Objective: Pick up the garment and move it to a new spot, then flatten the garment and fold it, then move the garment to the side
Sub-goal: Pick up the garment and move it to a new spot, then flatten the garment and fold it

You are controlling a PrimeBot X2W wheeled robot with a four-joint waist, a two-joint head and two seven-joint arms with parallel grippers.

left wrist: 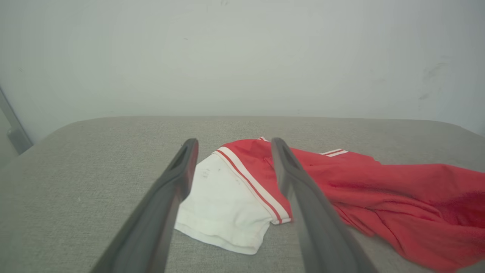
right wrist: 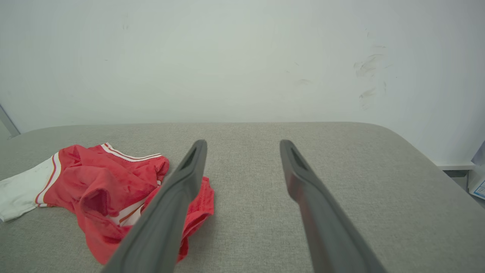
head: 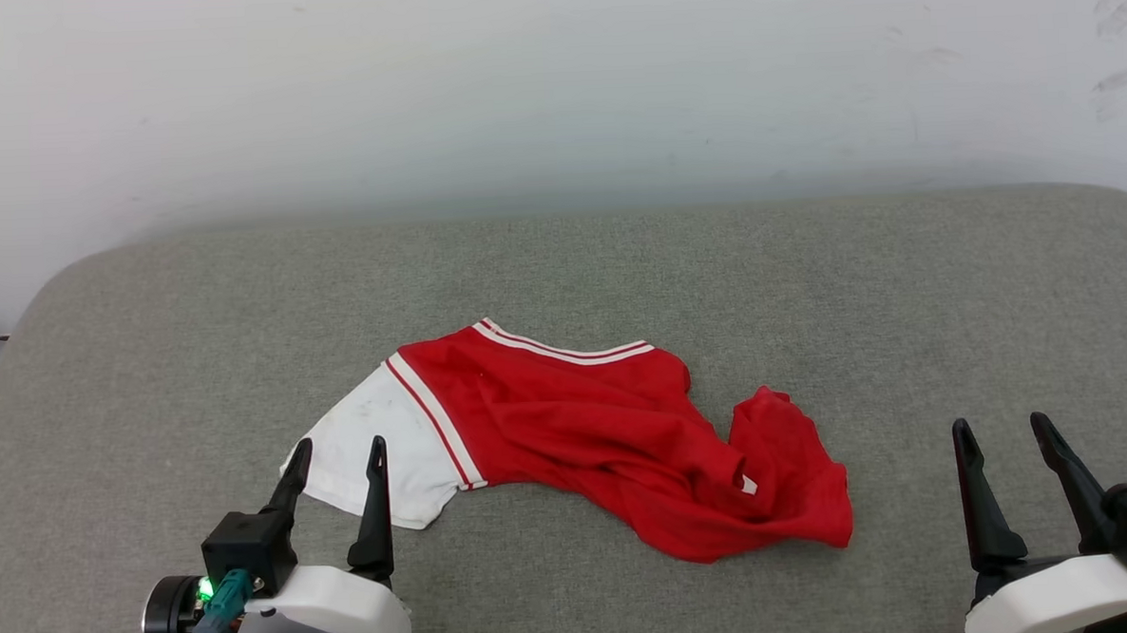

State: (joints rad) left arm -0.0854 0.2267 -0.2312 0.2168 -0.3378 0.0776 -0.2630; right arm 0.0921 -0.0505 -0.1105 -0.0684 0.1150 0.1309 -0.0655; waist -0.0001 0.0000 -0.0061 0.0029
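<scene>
While approaching with both jaws wide and empty, as now, pinch the jersey's (head: pixel 578 420) white sleeve (head: pixel 370 449) with left gripper (head: pixel 337 455), its bunched red end (head: pixel 789 478) with right gripper (head: pixel 1001 431); lift evenly.

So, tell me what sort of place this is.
Likely a bare test room or lab rather than a home: a grey fabric-covered pad with rounded corners stands against a scuffed white wall, and one crumpled red garment lies on it.
</scene>
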